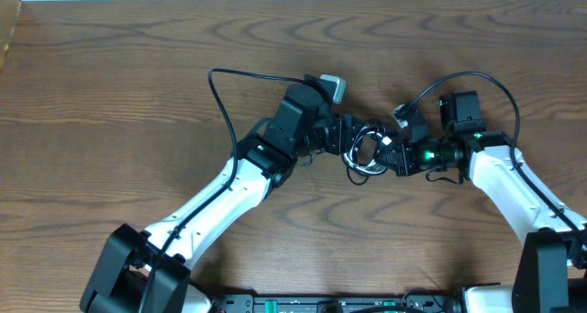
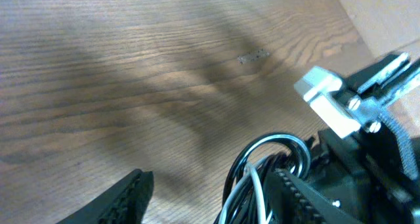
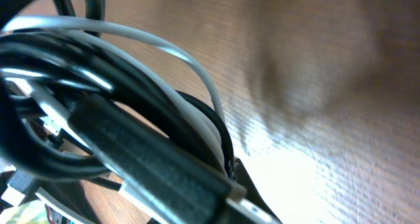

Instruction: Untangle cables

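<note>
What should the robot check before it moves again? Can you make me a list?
1. Is the left claw open? Ok, its fingers are wide apart.
2. Are the cables within reach of both claws? Ok, the bundle sits between them above the table.
3. Is the right claw gripping the cables? Ok, the cables fill its camera.
4. Are the cables untangled? Not ok, the loops overlap in a clump.
5. Is a loop inside the left claw's gap? Ok, one curves beside a finger.

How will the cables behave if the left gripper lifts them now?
Probably floppy: the cables curl in loose thin loops, so they should sag and trail. Likely light, being thin cords. Glossy jackets in the right wrist view suggest they may slip.
</note>
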You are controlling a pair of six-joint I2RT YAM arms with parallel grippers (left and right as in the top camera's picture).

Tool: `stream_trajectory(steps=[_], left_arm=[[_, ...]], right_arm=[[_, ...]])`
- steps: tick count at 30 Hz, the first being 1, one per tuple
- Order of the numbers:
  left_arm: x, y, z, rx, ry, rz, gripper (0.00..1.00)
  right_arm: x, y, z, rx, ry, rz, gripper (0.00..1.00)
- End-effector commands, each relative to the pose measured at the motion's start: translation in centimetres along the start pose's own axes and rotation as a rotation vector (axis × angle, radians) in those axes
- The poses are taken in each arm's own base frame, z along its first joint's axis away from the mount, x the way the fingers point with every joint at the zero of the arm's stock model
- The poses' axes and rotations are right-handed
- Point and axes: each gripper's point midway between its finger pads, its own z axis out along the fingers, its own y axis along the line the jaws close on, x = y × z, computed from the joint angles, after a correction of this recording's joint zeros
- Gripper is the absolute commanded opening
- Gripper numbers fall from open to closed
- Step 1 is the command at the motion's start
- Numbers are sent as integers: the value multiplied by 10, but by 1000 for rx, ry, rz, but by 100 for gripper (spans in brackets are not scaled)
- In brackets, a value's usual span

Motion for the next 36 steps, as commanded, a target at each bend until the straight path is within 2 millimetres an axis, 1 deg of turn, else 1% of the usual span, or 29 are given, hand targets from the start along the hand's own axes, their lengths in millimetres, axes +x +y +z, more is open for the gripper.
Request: stream_trajectory(steps=[1, 4, 6, 9, 11, 12, 15, 19, 22, 26, 27, 28, 29, 30, 31, 32, 36], left_arm=[[-1, -8, -2, 46, 11, 25, 58], [5, -12, 2, 82, 41, 21, 58], [8, -17, 1, 109, 53, 21, 58], [8, -35, -2, 212, 65, 44, 59], [10, -48, -5, 287, 77, 87, 59], [11, -50, -6, 302, 82, 95, 59], [20, -41, -4, 261, 107, 138, 59], [30, -16, -1, 137, 139, 184, 59], [31, -7, 0, 88, 138, 206, 59], [23, 2, 1, 26, 106, 216, 59], [23, 4, 2, 19, 104, 216, 57], [23, 4, 2, 17, 105, 215, 52], [24, 4, 2, 16, 107, 215, 45], [24, 5, 3, 15, 110, 214, 36], [26, 6, 4, 14, 114, 212, 20], [27, 6, 4, 14, 116, 211, 8], [26, 5, 5, 22, 111, 213, 7]], right_arm=[[-10, 13, -7, -50, -46, -63, 1], [-14, 13, -9, -43, -63, -76, 1], [-14, 8, -9, -15, -62, -71, 1], [-13, -3, -9, 46, -57, -45, 1], [-14, -4, -9, 50, -61, -48, 1], [-15, -4, -9, 50, -64, -51, 1], [-18, 0, -10, 30, -76, -50, 1], [-20, 1, -11, 23, -85, -42, 1], [-22, 6, -15, -3, -97, -46, 1], [-26, 12, -23, -9, -126, -63, 1], [-27, 13, -25, -9, -132, -68, 1], [-28, 15, -27, -8, -139, -74, 1], [-29, 17, -29, -8, -145, -80, 1], [-30, 19, -31, -8, -152, -87, 1], [-32, 21, -34, -7, -163, -96, 1], [-33, 23, -36, -6, -169, -102, 1], [-33, 26, -41, -1, -178, -109, 1]])
